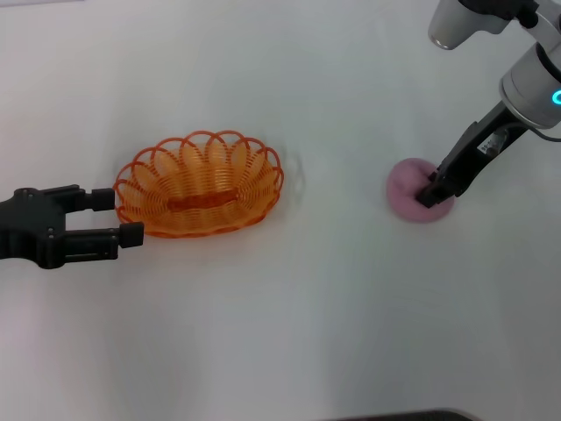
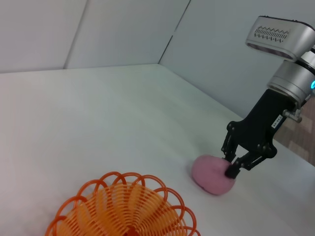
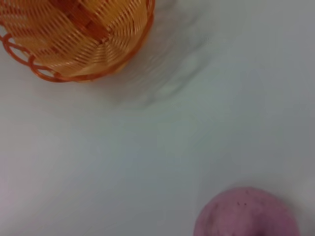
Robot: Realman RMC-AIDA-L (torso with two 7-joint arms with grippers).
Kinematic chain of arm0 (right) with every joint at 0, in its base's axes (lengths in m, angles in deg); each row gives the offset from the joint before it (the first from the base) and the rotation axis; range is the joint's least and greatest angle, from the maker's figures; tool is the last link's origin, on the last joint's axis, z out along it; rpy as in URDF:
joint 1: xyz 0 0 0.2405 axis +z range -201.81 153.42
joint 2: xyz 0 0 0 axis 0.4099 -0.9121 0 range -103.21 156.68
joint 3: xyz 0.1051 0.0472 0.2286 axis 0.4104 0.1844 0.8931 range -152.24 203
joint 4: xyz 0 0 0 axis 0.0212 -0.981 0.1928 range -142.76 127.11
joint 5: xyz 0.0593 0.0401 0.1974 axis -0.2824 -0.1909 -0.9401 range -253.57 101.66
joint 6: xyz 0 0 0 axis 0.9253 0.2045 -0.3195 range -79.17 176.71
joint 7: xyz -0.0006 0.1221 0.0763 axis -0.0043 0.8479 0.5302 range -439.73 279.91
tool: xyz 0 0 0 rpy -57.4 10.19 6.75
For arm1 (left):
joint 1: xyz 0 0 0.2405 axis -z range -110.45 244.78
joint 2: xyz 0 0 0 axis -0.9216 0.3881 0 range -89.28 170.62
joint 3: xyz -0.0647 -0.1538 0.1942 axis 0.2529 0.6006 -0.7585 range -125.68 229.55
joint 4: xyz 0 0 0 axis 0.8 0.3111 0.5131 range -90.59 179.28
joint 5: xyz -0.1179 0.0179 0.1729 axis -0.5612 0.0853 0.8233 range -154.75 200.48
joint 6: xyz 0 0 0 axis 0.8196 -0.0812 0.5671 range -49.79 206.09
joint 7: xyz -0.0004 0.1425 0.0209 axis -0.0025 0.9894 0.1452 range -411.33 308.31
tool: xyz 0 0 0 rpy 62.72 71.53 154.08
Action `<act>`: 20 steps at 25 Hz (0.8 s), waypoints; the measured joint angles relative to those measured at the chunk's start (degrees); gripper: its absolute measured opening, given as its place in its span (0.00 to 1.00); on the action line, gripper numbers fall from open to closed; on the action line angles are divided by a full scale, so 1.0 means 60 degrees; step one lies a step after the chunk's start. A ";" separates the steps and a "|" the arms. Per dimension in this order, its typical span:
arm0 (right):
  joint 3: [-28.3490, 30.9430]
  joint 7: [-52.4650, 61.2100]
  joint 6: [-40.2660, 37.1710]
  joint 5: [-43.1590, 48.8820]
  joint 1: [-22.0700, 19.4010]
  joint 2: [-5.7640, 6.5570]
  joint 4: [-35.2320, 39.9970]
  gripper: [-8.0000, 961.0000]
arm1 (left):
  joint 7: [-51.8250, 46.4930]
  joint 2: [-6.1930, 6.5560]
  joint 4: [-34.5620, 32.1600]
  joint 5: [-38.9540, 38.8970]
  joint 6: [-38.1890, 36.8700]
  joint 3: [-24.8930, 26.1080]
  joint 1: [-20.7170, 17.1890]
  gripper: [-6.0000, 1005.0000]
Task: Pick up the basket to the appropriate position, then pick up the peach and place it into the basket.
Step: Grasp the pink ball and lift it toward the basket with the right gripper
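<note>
The orange wire basket (image 1: 200, 184) stands upright on the white table, left of centre. It also shows in the left wrist view (image 2: 123, 211) and the right wrist view (image 3: 74, 34). My left gripper (image 1: 129, 215) is open at the basket's left end, its fingertips above the rim there. The pink peach (image 1: 405, 189) lies on the table at the right, seen also in the left wrist view (image 2: 209, 174) and the right wrist view (image 3: 246, 214). My right gripper (image 1: 429, 195) comes down from the upper right and is closed on the peach's right part (image 2: 230, 166).
The white table (image 1: 307, 333) stretches bare between basket and peach and toward the front. In the left wrist view, pale walls (image 2: 123, 34) stand behind the table.
</note>
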 joint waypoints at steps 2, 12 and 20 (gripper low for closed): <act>0.0052 -0.0010 0.0006 -0.0001 0.0007 0.0007 0.0018 0.33 | -0.0008 0.0000 0.0000 0.0003 0.0000 0.0003 0.0003 0.84; 0.0377 -0.0204 -0.0044 -0.0701 -0.0008 0.0197 0.0238 0.08 | -0.0108 0.0000 0.0000 0.0007 0.0029 -0.0029 0.0015 0.84; 0.1674 -0.1234 -0.0660 -0.3835 -0.0117 0.0612 0.0588 0.08 | -0.0191 0.0000 0.0000 0.0012 0.0029 -0.0034 0.0016 0.84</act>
